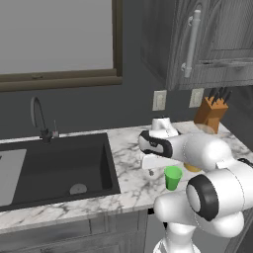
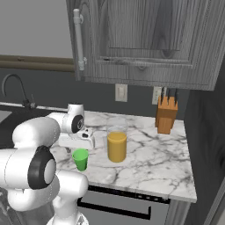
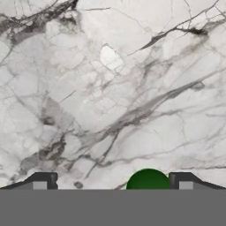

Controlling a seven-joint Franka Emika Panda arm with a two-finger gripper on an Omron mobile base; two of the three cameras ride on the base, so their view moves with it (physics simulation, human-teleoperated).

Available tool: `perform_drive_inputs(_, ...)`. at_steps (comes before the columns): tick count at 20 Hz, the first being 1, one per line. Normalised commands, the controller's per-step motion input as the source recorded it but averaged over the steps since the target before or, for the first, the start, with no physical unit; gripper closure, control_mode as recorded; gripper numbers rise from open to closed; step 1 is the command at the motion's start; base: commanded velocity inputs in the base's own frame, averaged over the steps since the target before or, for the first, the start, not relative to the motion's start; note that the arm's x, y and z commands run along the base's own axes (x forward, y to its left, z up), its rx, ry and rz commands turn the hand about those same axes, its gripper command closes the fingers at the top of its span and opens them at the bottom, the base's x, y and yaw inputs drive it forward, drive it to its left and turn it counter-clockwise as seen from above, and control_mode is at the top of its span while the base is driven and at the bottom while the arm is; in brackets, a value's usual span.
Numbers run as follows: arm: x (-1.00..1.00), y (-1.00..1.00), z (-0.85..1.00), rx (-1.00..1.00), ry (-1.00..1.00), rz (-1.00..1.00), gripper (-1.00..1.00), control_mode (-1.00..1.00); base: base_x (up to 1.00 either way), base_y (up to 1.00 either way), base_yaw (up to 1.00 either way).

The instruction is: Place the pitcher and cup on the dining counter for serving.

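Observation:
The small green cup (image 1: 173, 178) (image 2: 80, 159) stands upright on the marble counter (image 2: 154, 158) next to the sink. My gripper (image 1: 154, 170) (image 2: 78, 147) hangs open just above it, pointing down. In the hand view the cup's rim (image 3: 148, 180) shows between my fingertips (image 3: 183, 181), nearer the right one, with the gripper (image 3: 112, 182) spread wide and holding nothing. The pitcher (image 2: 117, 143), clear glass with orange liquid, stands a little to the right of the cup; in the left base view my arm mostly hides it. The dining counter is out of view.
A black sink (image 1: 54, 168) with a faucet (image 1: 37, 116) lies left of the cup. A wooden knife block (image 2: 166, 115) stands at the back right against the wall. Dark upper cabinets (image 2: 145, 39) hang overhead. The counter's front edge runs close below the cup.

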Motion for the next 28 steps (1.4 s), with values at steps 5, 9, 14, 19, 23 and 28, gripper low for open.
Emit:
perform_drive_inputs(5,-0.04,0.0,0.0,0.0,-0.02,0.0,-1.0,-1.0,0.0,0.0,0.0)
perform_drive_inputs(9,0.04,0.0,0.08,0.0,-0.01,0.0,-1.0,-1.0,0.0,0.0,0.0)
perform_drive_inputs(14,0.0,0.0,0.65,0.0,-0.01,0.0,-1.0,-1.0,0.0,0.0,0.0)
perform_drive_inputs(19,0.0,0.0,0.65,0.0,-0.02,-0.01,-1.0,-1.0,0.0,0.0,0.0)
perform_drive_inputs(23,-0.49,-0.03,0.01,-0.01,0.0,-0.04,-1.0,-1.0,0.0,0.0,0.0)
perform_drive_inputs(28,-0.44,-0.01,-0.21,-0.04,0.07,0.0,-1.0,-1.0,0.0,0.0,0.0)
